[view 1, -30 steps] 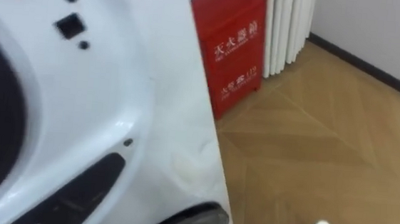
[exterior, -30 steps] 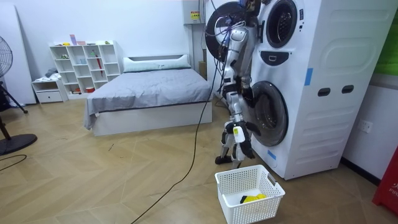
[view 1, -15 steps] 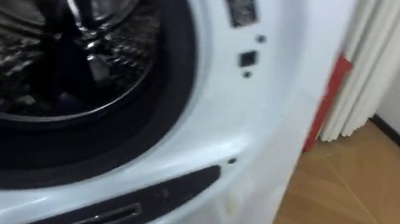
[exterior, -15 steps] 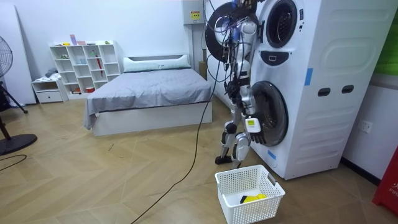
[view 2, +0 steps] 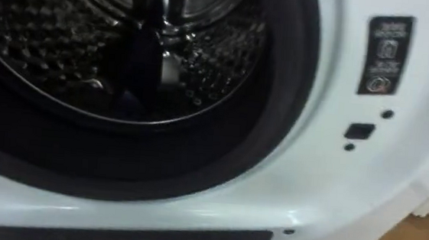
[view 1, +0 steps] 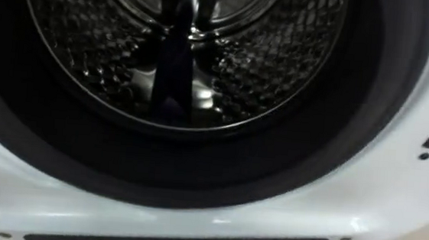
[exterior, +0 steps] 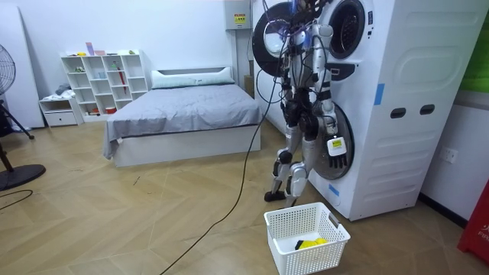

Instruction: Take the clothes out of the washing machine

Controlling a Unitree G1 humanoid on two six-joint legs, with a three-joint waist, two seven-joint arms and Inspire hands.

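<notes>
A yellow cloth lay in the white basket on the floor, below the right hand and slightly toward the room view's left of it. Inside the upper drum, well above that hand, a dark shape stood against the perforated metal; could not tell whether it was cloth or a drum rib. The right hand hung low at the robot's side, fingers loose and pointing down, gripping nothing, just in front of the lower door of the washing machine; could not tell if it touched. The robot stood upright facing the stacked machine, head level with the upper opening, where a grey door seal ringed the drum. The upper door stood open, above the hand toward the room view's left. A label panel sat right of the opening. A bed and a white shelf were well apart from the hand, toward the room view's left.
</notes>
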